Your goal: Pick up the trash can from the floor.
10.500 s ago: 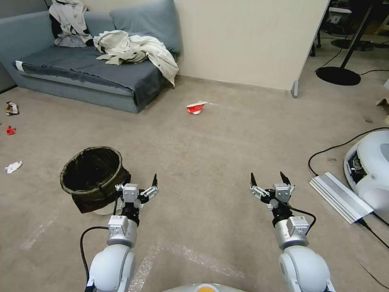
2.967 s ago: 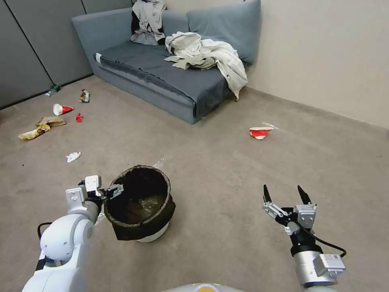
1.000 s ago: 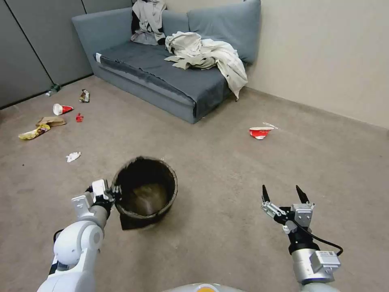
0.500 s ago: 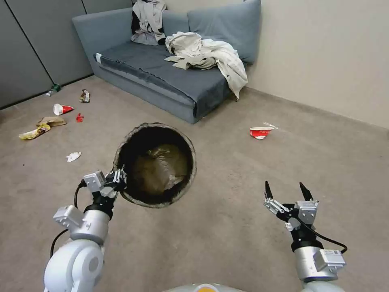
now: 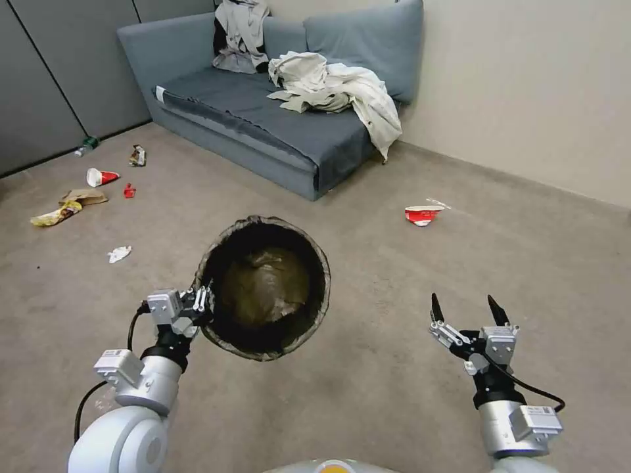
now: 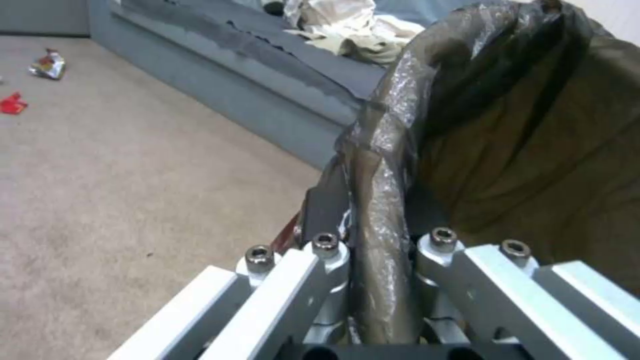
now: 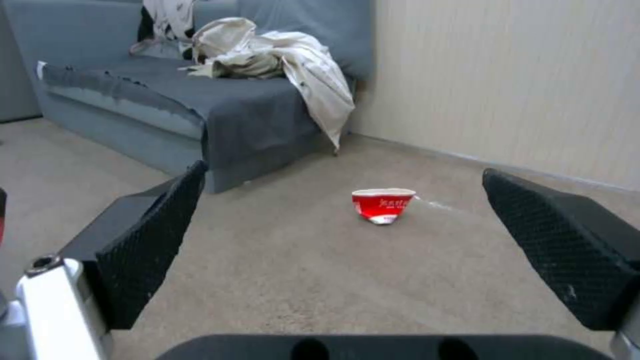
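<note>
The trash can (image 5: 266, 289), lined with a dark brown-black bag, hangs in the air above the floor (image 5: 368, 387), tilted so its mouth faces me. My left gripper (image 5: 200, 307) is shut on its rim at the near left side. In the left wrist view the bag-covered rim of the trash can (image 6: 380, 200) runs between the two fingers (image 6: 325, 210) of the left gripper (image 6: 375, 220). My right gripper (image 5: 465, 309) is held open and empty low on the right, and the right wrist view shows the right gripper (image 7: 347, 250) with its fingers spread wide.
A grey sofa (image 5: 263, 125) with crumpled clothes (image 5: 335, 89) stands against the far wall. A crushed red cup (image 5: 420, 214) lies on the carpet ahead right, the same red cup (image 7: 382, 204) in the right wrist view. Scattered litter (image 5: 98, 187) lies far left.
The left arm lifted the trash can off the floor and tipped it toward me; in the last half second it shifted slightly right and lower. The right arm rose and shifted a little.
</note>
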Controlling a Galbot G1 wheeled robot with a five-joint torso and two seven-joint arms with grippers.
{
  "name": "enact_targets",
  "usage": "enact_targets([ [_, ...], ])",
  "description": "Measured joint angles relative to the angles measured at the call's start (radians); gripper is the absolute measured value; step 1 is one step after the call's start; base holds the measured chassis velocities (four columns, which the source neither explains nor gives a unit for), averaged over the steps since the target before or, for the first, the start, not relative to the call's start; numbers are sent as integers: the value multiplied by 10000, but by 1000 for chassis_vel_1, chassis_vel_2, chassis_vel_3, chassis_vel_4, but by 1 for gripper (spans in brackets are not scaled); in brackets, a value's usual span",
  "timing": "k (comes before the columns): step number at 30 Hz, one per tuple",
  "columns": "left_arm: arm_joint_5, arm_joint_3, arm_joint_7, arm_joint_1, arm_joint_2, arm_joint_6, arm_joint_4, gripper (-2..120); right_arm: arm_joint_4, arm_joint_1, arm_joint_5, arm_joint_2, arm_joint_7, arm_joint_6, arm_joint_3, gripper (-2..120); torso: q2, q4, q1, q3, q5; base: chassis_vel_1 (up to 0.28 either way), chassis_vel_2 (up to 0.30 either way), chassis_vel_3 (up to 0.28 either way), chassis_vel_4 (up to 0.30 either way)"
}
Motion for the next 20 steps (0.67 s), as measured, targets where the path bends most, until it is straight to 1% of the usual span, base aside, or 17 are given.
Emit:
enact_targets([
  [7, 44, 57, -42, 29, 9, 7, -73, 5, 134, -52, -216, 52, 0, 26, -33, 100, 0, 0, 0, 0, 0, 0, 0, 0, 0],
  [10, 41, 60, -30, 3, 110, 27, -73, 5, 194, -59, -309, 94, 12, 26, -62, 100, 0, 1, 0, 0, 0, 0, 0, 0, 0],
  [20, 21, 66, 48, -94, 189, 50, -71, 5, 242, -76, -341, 159, 66, 71, -72, 100, 0, 0, 0, 0, 0, 0, 0, 0, 0],
])
